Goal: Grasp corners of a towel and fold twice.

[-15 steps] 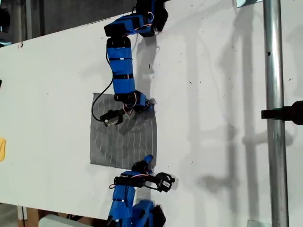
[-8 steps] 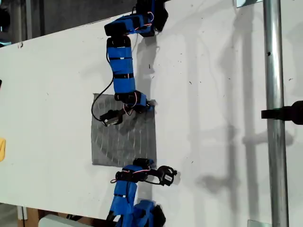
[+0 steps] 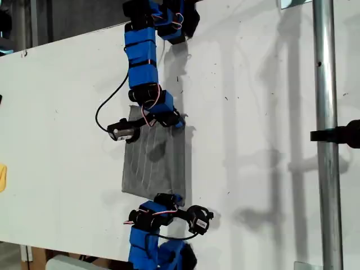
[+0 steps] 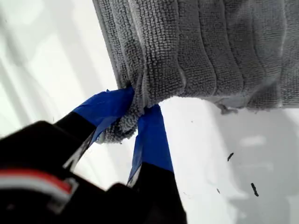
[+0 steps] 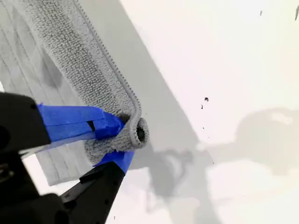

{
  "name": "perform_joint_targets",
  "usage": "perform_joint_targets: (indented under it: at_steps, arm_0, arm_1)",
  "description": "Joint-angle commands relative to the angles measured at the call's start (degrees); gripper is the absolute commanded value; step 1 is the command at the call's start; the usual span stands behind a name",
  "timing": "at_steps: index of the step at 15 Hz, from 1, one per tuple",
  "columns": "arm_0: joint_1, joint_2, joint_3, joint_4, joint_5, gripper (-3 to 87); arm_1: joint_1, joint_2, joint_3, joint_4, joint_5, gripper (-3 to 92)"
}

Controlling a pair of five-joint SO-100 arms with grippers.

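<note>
Towel (image 3: 154, 160) lies on table (image 3: 62, 112); between arms

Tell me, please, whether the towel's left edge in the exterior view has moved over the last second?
Yes. The towel has narrowed: its left edge in the exterior view has shifted rightward, toward the metal pole, with both grippers clamping its right corners.

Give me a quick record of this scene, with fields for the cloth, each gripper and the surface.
cloth: grey striped towel, partly lifted off the table along the edge toward the exterior view's right
first gripper: my first gripper shut on a towel corner
second gripper: my second gripper shut on another bunched corner
surface: white table, a few dark specks
fold state: no finished fold visible yet
</note>
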Motion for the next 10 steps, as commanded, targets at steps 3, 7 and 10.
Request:
perform_joint_targets:
  at_steps: [3,7,10]
  arm_0:
    - [-6.6,5.9,0.8,3.2,6.2,-2.9]
    - [-26.6,-0.4,-0.7,0.5,27.4,-2.9]
    - [-37.0,-9.1,-10.1,-1.0,40.5,-2.9]
  arm_1:
    - [3.1,4.5,-1.7,1.4,0.6,-0.3]
    - [16.0,4.7,3.4,3.7,-2.2,-0.3]
    - [25.6,5.9,6.1,3.5,-9.4,-0.3]
